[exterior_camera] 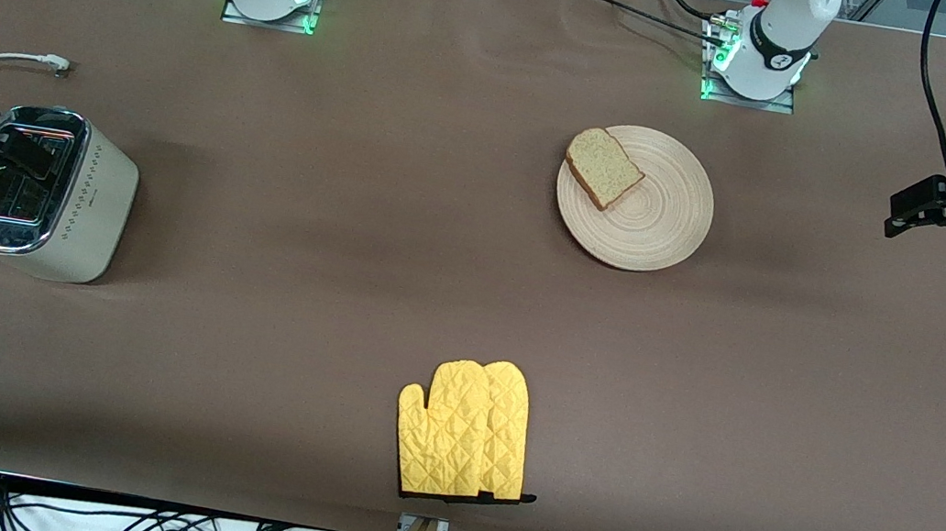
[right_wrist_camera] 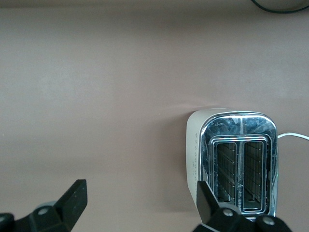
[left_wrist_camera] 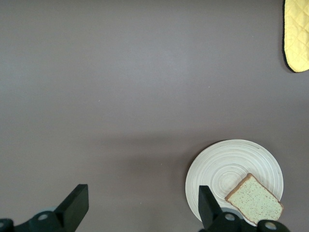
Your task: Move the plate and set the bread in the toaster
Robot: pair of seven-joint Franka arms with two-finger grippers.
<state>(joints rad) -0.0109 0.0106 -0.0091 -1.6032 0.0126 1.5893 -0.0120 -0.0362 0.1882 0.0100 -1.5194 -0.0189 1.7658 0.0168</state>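
Bread (exterior_camera: 603, 168) is lying flat on the plate (exterior_camera: 654, 226), on the part of it toward the arms' bases, its long axis running diagonally across the rim. The left gripper (left_wrist_camera: 140, 208) is hanging with its fingers spread wide and holding nothing, over bare table toward the left arm's end, well apart from the plate. The right gripper (right_wrist_camera: 140, 208), likewise spread and holding nothing, is hovering over the toaster (exterior_camera: 44, 191), partly hiding its chrome top in the front view. An oven mitt (exterior_camera: 464, 431) is lying well apart from both.
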